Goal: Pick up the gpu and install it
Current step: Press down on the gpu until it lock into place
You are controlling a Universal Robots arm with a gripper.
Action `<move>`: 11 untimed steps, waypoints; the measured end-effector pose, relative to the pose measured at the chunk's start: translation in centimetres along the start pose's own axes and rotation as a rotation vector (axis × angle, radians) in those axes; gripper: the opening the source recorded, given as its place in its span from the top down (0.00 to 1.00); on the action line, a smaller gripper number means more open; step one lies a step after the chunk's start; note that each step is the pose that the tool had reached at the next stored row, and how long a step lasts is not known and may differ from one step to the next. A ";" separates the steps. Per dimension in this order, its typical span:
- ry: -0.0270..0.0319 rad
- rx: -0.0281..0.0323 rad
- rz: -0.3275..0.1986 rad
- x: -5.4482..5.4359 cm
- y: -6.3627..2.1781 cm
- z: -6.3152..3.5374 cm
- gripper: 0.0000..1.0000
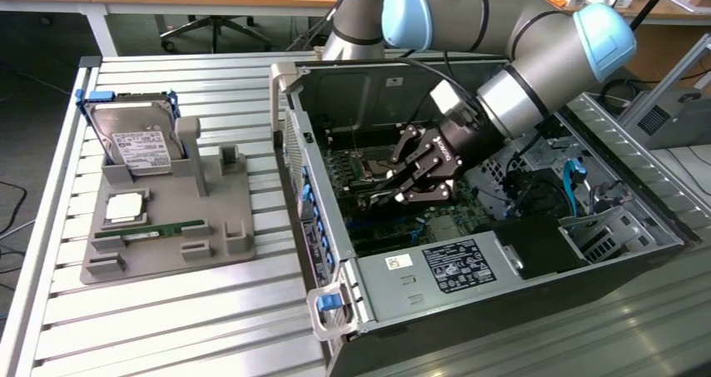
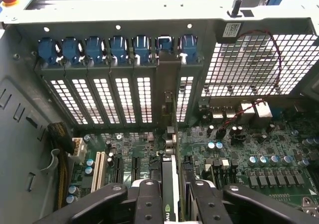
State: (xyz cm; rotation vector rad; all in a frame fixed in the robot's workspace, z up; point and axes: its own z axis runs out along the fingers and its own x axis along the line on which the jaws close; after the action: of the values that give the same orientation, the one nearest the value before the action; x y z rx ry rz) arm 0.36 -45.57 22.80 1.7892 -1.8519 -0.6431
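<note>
The gpu [image 2: 169, 184] shows edge-on in the wrist view as a thin dark card standing on the motherboard [image 2: 249, 149]. Its silvery bracket strip [image 2: 168, 87] stands in one rear slot opening of the open computer case [image 1: 322, 169]. My gripper [image 2: 174, 206] is shut on the gpu, with one black finger [image 2: 148, 201] on each side of the card. In the exterior view the gripper [image 1: 417, 177] is lowered inside the case over the board, and it hides the card there.
A row of blue slot latches [image 2: 119, 47] lines the case's rear wall. The power supply [image 1: 450, 269] sits at the case's near end. On the slatted table, a grey holder [image 1: 166, 227] carries a hard drive [image 1: 139, 140], a processor [image 1: 125, 206] and a green memory stick [image 1: 150, 230].
</note>
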 end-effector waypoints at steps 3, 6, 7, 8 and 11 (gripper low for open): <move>-0.0001 0.0000 0.000 0.0 0.09 -0.11 0.73; 0.0000 0.0000 0.000 -0.1 0.13 -0.17 0.73; 0.0000 0.0000 0.000 -0.1 0.13 -0.17 0.73; 0.0001 0.0000 0.000 -0.1 0.14 -0.17 0.73; 0.0055 0.0001 -0.007 -0.1 0.14 -0.17 0.73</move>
State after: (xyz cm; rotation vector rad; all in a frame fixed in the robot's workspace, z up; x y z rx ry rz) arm 0.36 -45.49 23.03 1.7961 -1.8433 -0.6399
